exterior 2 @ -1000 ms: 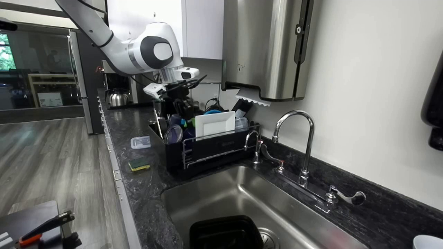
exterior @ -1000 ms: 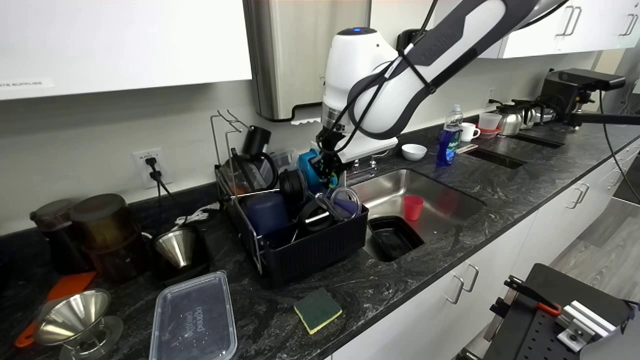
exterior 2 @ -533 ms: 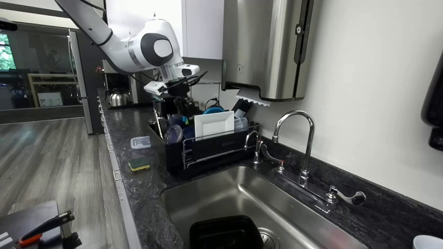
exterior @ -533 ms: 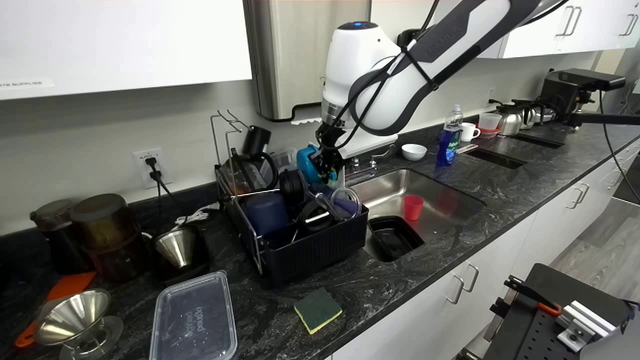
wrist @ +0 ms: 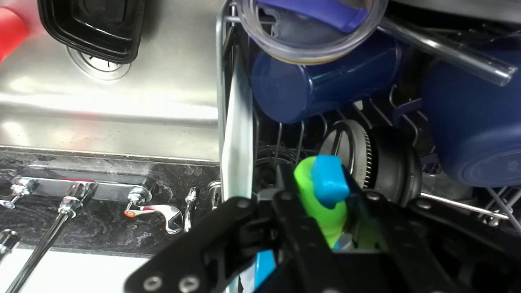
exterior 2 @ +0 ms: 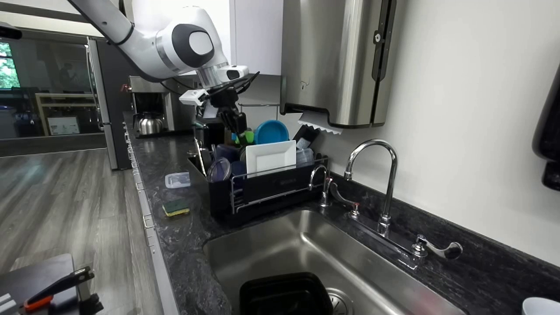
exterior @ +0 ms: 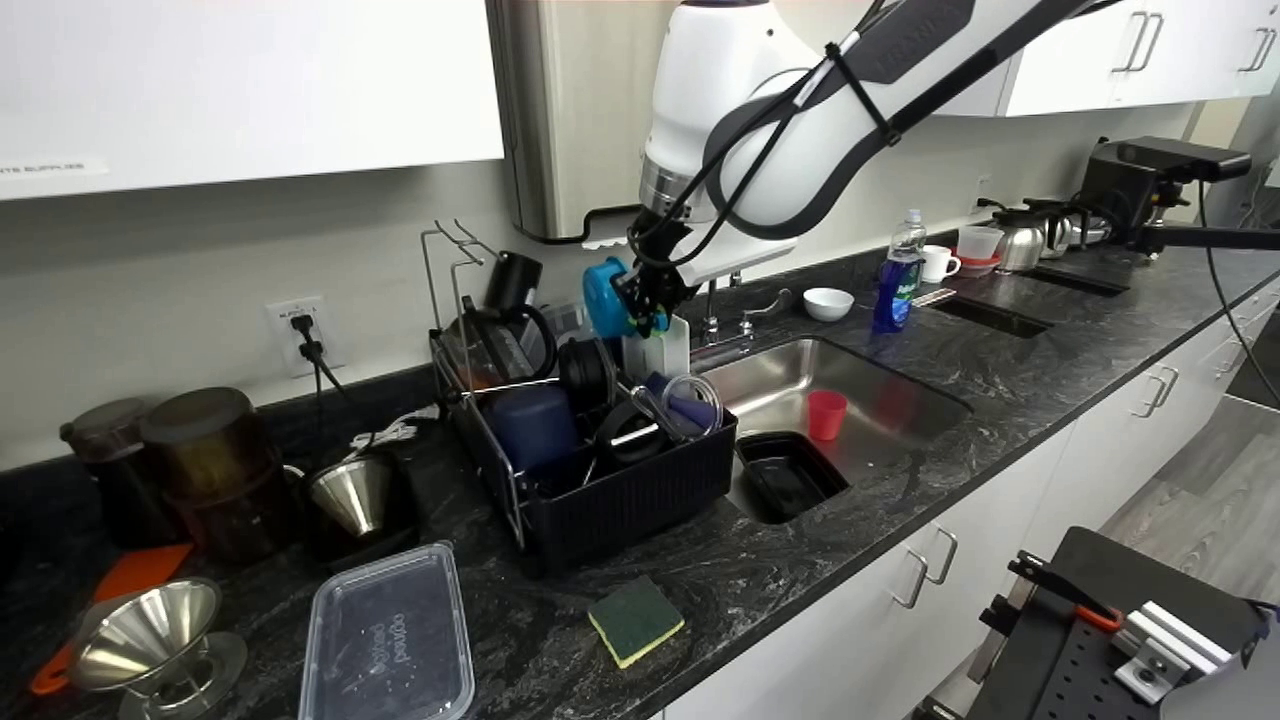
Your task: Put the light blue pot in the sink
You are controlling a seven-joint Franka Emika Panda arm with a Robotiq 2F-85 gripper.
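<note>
in an exterior view, dish rack point(exterior: 640, 505) left of sink point(exterior: 765, 378), tray point(exterior: 790, 475) and cup point(exterior: 826, 415) in sink

Panda arm point(exterior: 800, 165) angled down at the wrist point(exterior: 700, 100), hand point(wrist: 318, 176) gripping.
In both exterior views the arm enters at the top edge, its white, dark-trimmed forearm point(exterior 2: 142, 54) sloping to a rounded joint point(exterior 2: 192, 43). From there the wrist points steeply down, through a silver collar point(exterior: 661, 187), to the black hand, which hangs tilted slightly off vertical. In the wrist view the hand stands at the bottom edge; its two fingers point(wrist: 295, 219) run side by side, bolted linkage point(wrist: 203, 248) spread behind them, ends close together and clamped on either side of what they hold.
</note>
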